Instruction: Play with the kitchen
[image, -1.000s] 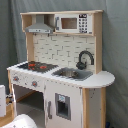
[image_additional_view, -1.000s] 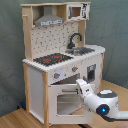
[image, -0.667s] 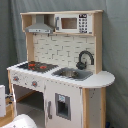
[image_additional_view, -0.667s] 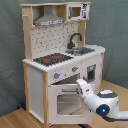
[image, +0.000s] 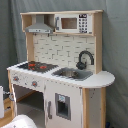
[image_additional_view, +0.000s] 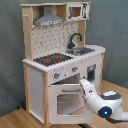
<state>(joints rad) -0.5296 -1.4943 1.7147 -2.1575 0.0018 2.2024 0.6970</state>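
The kitchen (image: 60, 70) is a tall white and light-wood toy that fills both exterior views. It has a black stovetop with red rings (image_additional_view: 52, 59), a black faucet (image_additional_view: 75, 39) over the sink (image: 72, 74), a grey hood (image: 40, 27) and a small microwave (image: 74, 22). The windowed oven door (image_additional_view: 65, 102) hangs tilted open below the stove. My gripper (image_additional_view: 83, 86) is at the door's upper right edge, at the end of the white arm (image_additional_view: 107, 106). In the first exterior view a white part of the arm (image: 20, 121) shows at the bottom left and the gripper at the left edge.
A grey curtain (image: 115, 50) hangs behind the kitchen. The toy stands on a wooden floor (image_additional_view: 20, 119). A narrow cabinet door with a dark window (image: 62, 106) sits under the sink. My white gripper shows at the first exterior view's left edge.
In the second exterior view the arm has moved slightly to the right. The oven door stays open as before.
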